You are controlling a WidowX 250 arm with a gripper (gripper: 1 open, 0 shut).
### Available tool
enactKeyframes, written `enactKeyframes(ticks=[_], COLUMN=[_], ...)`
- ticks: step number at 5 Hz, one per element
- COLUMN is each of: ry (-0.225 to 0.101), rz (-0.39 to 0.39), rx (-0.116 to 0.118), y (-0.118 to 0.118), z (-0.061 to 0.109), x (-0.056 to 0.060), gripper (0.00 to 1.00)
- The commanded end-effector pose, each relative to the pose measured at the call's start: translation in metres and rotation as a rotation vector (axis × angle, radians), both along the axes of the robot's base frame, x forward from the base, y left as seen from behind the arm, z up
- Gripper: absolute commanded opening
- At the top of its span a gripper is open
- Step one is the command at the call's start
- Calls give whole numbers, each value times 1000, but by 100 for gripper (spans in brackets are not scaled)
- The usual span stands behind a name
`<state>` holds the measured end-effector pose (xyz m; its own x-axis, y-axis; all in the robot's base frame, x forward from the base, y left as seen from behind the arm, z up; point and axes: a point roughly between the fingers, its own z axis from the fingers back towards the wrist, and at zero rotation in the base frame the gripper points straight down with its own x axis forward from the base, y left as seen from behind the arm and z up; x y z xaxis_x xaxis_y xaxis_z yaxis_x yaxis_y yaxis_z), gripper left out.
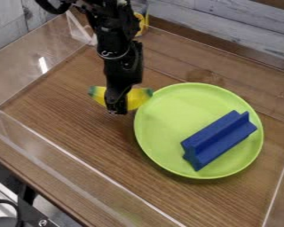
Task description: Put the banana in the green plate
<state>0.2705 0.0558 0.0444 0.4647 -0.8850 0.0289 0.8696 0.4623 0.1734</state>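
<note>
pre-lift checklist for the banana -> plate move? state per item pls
1. Pincer shut on the banana: ok, its tips sit down on the fruit, closed.
2. Banana off the table: not ok, it lies on the wood, just left of the plate.
3. Green plate within a short sideways move: ok, its rim lies right beside the banana.
4. Free landing room on the plate: ok, the blue block fills the right half and the left half is bare.
5. Grip centred on the banana: cannot tell, the pincer hides the contact.
</note>
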Motion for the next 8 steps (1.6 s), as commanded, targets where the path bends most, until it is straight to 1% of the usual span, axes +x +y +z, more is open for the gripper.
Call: enactKeyframes(ticks=[1,6,8], ry=[-31,-34,-34], rz=[-17,-42,-51], rx=[5,2,2], y=[-2,-4,-6], z=[9,13,14], x=[6,7,6], gripper=[0,0,0])
